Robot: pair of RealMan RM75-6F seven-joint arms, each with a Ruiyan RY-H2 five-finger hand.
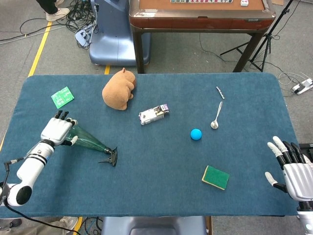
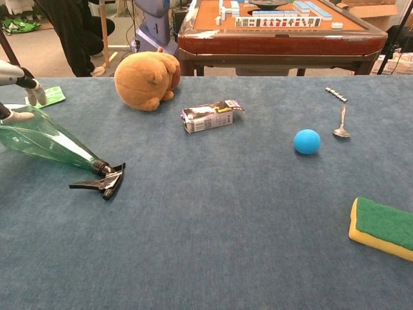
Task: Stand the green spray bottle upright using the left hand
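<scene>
Green spray bottle flat, base in left hand.

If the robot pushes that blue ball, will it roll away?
Probably yes. The blue ball looks round and smooth, and it sits free on the flat table with nothing touching it. It seems small, so likely light; even a gentle nudge might send it toward the spoon.

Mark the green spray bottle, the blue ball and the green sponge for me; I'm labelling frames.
green plastic spray bottle [image 1: 87, 141], head view, middle of its clear green body
small blue ball [image 1: 196, 134], head view, its centre
green sponge with yellow base [image 2: 386, 224], chest view, its green top face
</scene>
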